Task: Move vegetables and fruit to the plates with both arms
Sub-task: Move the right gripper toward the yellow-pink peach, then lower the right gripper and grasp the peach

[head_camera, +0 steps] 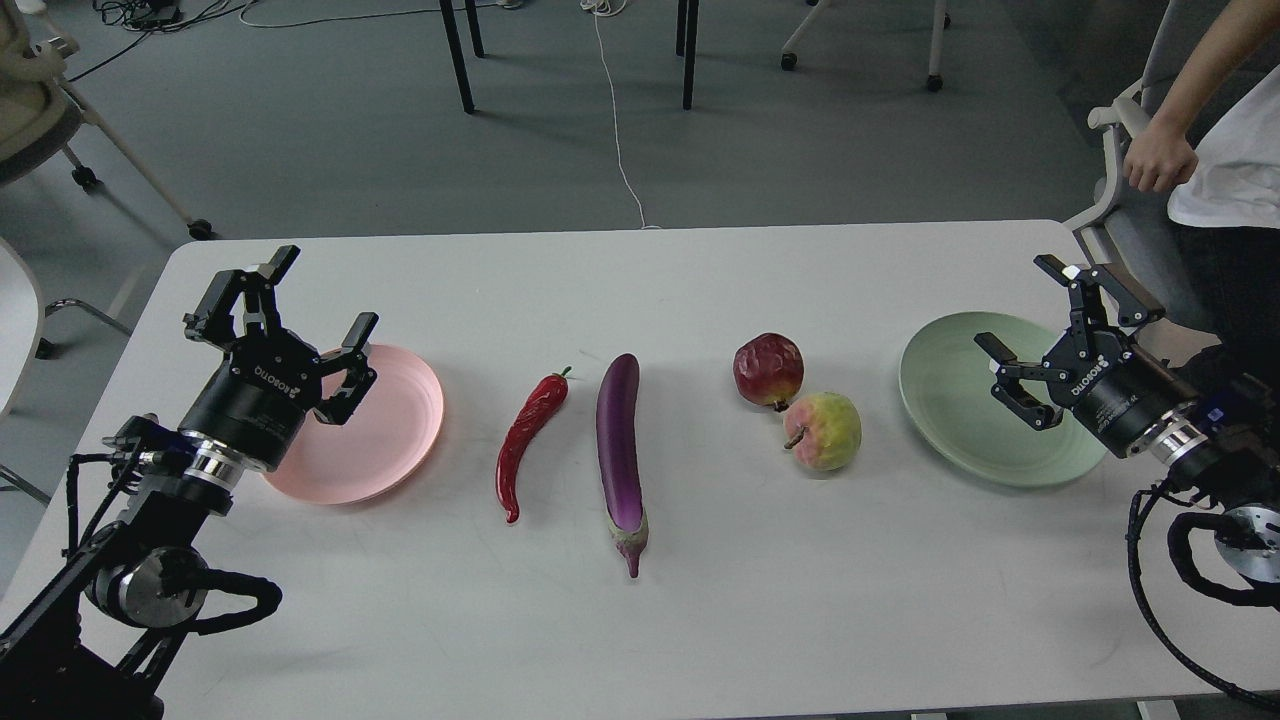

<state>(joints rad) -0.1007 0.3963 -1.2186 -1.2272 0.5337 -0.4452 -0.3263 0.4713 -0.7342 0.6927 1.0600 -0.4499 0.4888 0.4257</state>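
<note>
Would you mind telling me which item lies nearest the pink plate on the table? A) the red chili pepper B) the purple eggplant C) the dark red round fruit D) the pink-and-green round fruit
A: the red chili pepper lies just right of the pink plate, with the eggplant beyond it and both round fruits farther right, toward the green plate.

I see through one camera, my head's, looking forward and down across the white table (700,620) from its near edge, close enough to take in its full width, grey floor (350,120) beyond.
</note>
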